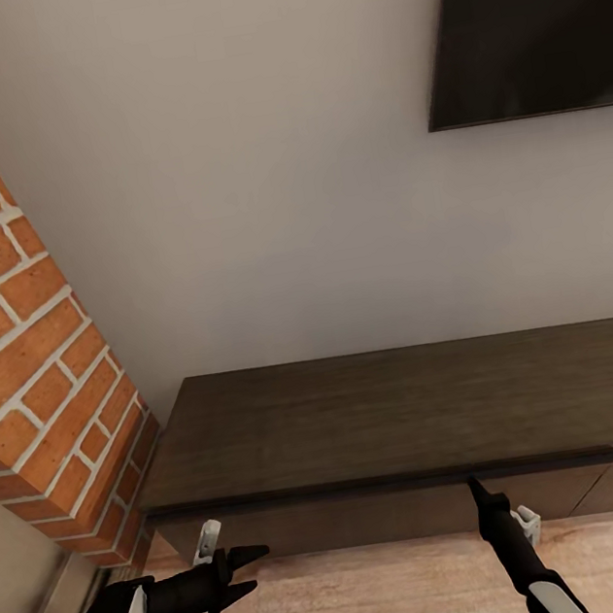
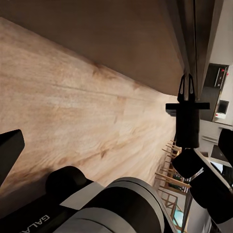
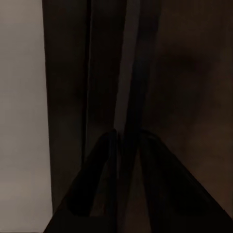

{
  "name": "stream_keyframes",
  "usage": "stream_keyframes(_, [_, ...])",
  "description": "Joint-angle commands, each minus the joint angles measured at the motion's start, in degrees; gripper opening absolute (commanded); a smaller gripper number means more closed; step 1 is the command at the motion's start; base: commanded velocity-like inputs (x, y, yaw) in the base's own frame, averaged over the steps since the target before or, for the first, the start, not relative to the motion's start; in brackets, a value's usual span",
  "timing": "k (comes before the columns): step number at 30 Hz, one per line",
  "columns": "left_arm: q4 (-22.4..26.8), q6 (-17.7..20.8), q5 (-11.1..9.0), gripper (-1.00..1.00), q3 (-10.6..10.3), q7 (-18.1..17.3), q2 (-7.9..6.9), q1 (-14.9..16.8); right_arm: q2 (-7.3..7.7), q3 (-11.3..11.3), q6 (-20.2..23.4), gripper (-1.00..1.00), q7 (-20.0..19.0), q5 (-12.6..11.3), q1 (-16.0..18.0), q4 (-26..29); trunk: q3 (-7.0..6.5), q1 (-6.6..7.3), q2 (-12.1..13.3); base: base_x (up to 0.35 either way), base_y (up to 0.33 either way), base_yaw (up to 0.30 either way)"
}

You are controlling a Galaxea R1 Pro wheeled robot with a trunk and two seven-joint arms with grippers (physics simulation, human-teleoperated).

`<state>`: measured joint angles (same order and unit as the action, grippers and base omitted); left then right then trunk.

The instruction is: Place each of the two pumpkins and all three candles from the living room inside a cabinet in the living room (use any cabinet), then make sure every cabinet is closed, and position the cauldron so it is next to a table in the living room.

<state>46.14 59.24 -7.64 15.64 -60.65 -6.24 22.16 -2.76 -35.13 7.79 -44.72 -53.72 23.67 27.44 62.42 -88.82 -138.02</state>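
The cabinet [image 1: 391, 412] is a long, low dark-brown unit against the wall, and its drawer fronts sit flush. My right gripper [image 1: 474, 486] points up at the seam under the cabinet top, with its fingers closed on the drawer front's top edge. The left wrist view shows this right gripper [image 2: 187, 82] with only a thin slit between its tips, close to the cabinet front [image 2: 121, 34]. In the right wrist view the right gripper [image 3: 127, 138] grips the dark cabinet's drawer edge. My left gripper [image 1: 250, 570] hangs open over the floor, left of the cabinet front. The pumpkins, candles, cauldron and table are out of view.
A brick fireplace [image 1: 31, 367] stands at the left, close to the cabinet's end. A wall TV [image 1: 529, 18] hangs above at the right. Light wood plank floor [image 1: 388, 589] runs in front of the cabinet. Wooden chairs [image 2: 170, 160] show far off in the left wrist view.
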Motion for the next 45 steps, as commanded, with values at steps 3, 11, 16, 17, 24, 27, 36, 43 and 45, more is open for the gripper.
stream_keyframes(3, [0.01, 0.00, 0.00, 1.00, 0.01, 0.00, 0.00, -0.01, 0.16, -0.26, 0.28, -1.00, -0.19, -1.02, 0.04, 0.16, -0.01, 0.01, 0.00, 0.000, 0.000, 0.000])
stream_keyframes(11, [0.01, 0.00, 0.00, 1.00, 0.01, 0.02, 0.00, -0.01, 0.21, -0.23, 0.21, -1.00, -0.19, -0.95, 0.00, 0.16, -0.01, 0.01, 0.00, 0.000, 0.000, 0.000])
stream_keyframes(16, [0.01, 0.00, 0.00, 1.00, -0.01, 0.05, 0.00, -0.02, 0.21, -0.22, 0.13, -1.00, -0.19, -0.88, 0.04, 0.16, -0.01, 0.01, 0.00, -0.083, 0.000, 0.000])
stream_keyframes(17, [0.01, 0.00, 0.00, 1.00, 0.00, 0.06, 0.00, -0.02, 0.21, -0.21, 0.13, -1.00, -0.19, -0.87, 0.05, 0.16, -0.01, 0.01, 0.00, -0.184, 0.000, 0.000])
stream_keyframes(24, [0.01, 0.00, 0.00, 1.00, 0.01, 0.09, 0.00, -0.01, 0.21, -0.21, 0.12, -1.00, -0.19, -0.87, 0.03, 0.16, -0.01, 0.01, 0.00, -0.216, 0.000, 0.000])
stream_keyframes(27, [0.01, 0.00, 0.00, 1.00, -0.01, 0.09, 0.00, -0.01, 0.21, -0.21, 0.12, -1.00, -0.19, -0.87, 0.04, 0.16, -0.01, 0.01, 0.00, -0.218, 0.000, 0.000])
stream_keyframes(36, [0.01, -0.01, 0.00, 1.00, 0.01, 0.09, 0.00, -0.01, 0.21, -0.28, 0.16, -1.00, -0.19, -0.94, 0.02, 0.16, -0.01, 0.01, 0.00, -0.187, 0.000, 0.000])
stream_keyframes(43, [0.01, 0.00, 0.00, 1.00, 0.01, 0.09, 0.00, -0.01, 0.21, -0.28, 0.28, -1.00, -0.18, -0.97, 0.03, 0.16, -0.01, 0.01, 0.00, -0.139, 0.000, 0.000])
stream_keyframes(45, [0.01, 0.00, 0.00, 1.00, 0.01, 0.06, 0.00, -0.01, 0.21, -0.27, 0.34, -1.00, -0.19, -0.95, 0.02, 0.16, -0.01, 0.01, 0.00, -0.063, 0.000, 0.000])
